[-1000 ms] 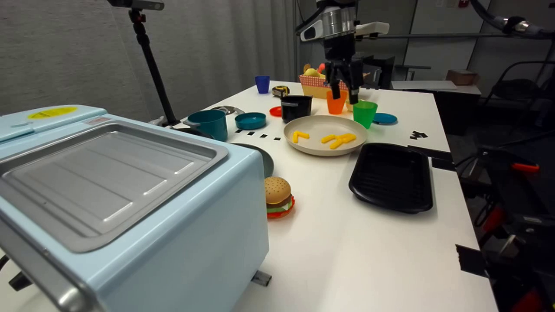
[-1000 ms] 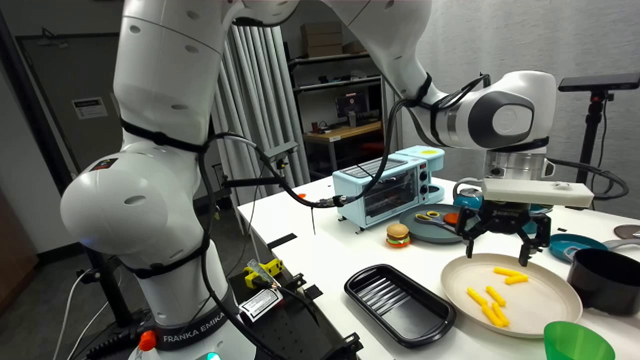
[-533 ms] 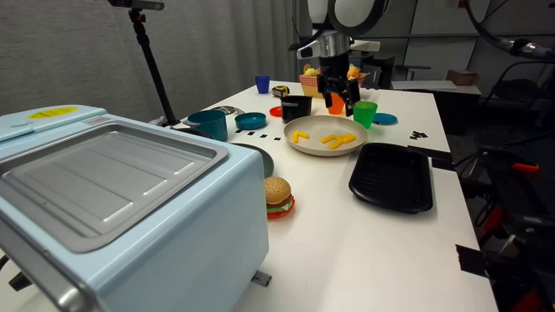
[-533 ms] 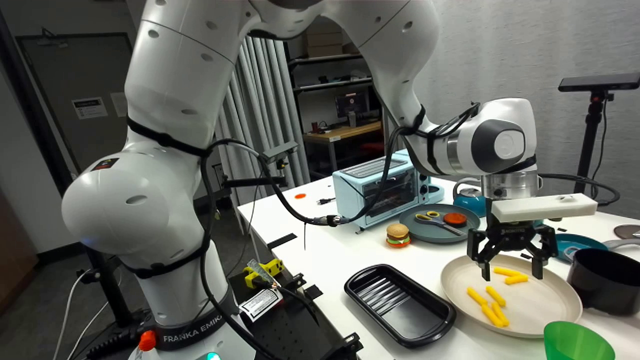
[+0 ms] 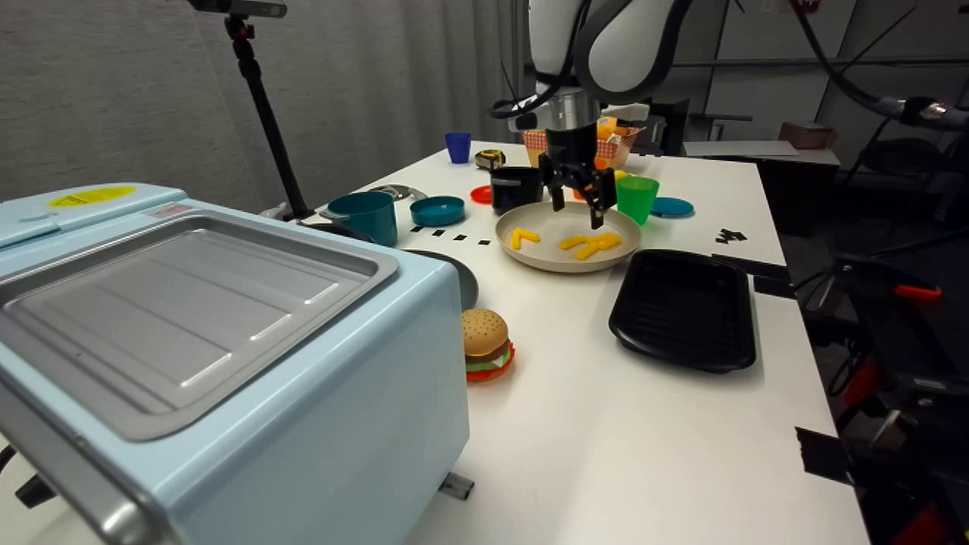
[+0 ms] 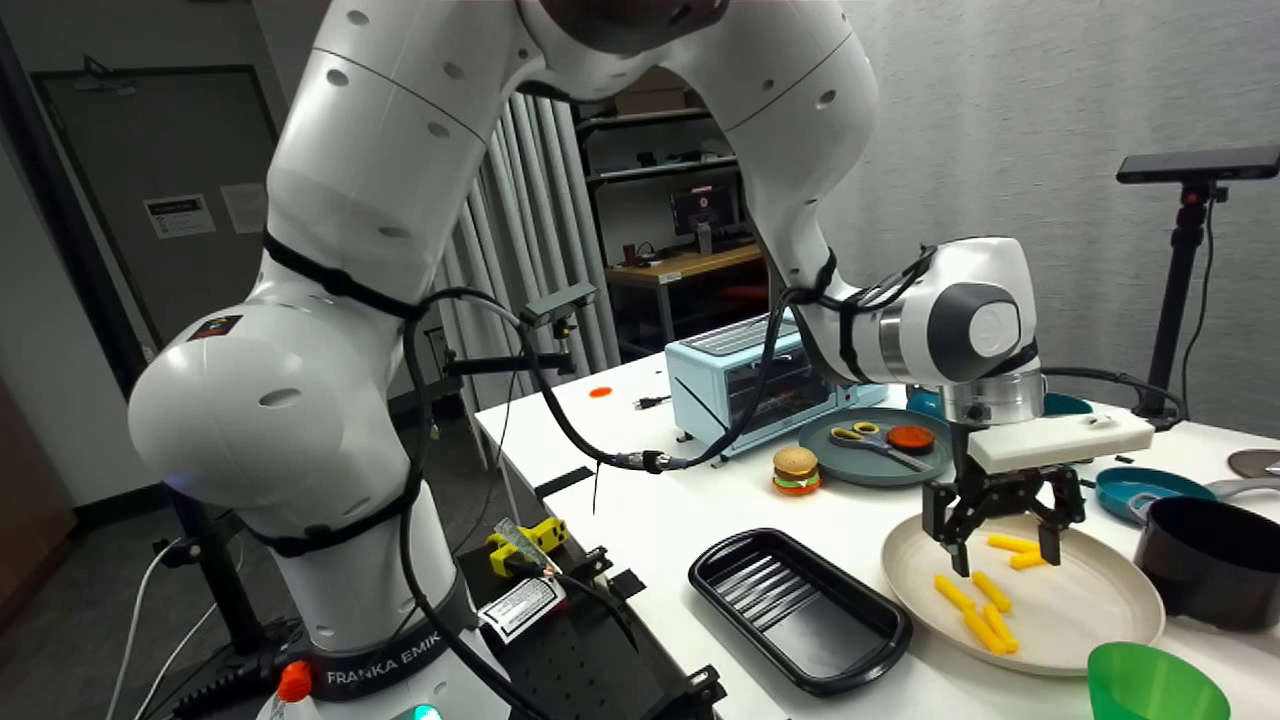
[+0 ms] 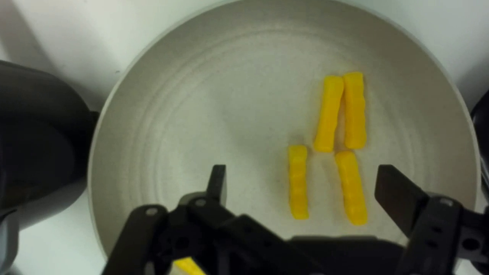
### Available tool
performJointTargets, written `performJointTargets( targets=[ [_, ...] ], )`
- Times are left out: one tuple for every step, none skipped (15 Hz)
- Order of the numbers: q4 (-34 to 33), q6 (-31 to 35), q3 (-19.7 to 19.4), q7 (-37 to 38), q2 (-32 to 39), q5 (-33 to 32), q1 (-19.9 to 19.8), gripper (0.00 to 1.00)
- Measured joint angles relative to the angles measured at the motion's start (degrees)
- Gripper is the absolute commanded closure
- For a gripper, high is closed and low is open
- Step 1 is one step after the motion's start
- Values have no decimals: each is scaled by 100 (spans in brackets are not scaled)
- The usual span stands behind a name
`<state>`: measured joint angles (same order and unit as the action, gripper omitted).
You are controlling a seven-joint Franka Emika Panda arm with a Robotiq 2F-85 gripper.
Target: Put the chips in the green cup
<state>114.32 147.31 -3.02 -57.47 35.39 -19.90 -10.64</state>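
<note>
Chips (image 7: 328,114) lay on the cream plate (image 7: 214,95). In the wrist view, two were near 2 o'clock on it, one near 4 o'clock, one close to the middle, and a bit of another peeked out near 7 o'clock. The gripper (image 6: 1005,558) had just come down lower over the plate. Its fingers (image 7: 397,194) were spread wide and held nothing. Two chips showed in the gap, so it seemed ready to go for one. In an exterior view, the green cup (image 5: 637,200) stood at 2 o'clock, near the plate's edge. No chip showed in it, so the job looked barely begun.
</note>
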Motion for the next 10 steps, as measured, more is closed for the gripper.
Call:
performJointTargets(
  targets=[
    [10, 0, 17, -16, 17, 0, 1, 0],
    [22, 0, 31, -42, 28, 0, 0, 0],
    [31, 0, 39, -78, 38, 0, 0, 0],
    [37, 0, 45, -115, 50, 0, 0, 0],
    [41, 0, 51, -156, 64, 0, 0, 0],
    [47, 0, 56, -198, 78, 0, 0, 0],
    [56, 0, 62, -231, 91, 0, 0, 0],
    [69, 0, 69, -265, 105, 0, 0, 0],
    [85, 0, 75, -297, 119, 0, 0, 0],
    [100, 1, 81, -325, 139, 0, 0, 0]
  ],
)
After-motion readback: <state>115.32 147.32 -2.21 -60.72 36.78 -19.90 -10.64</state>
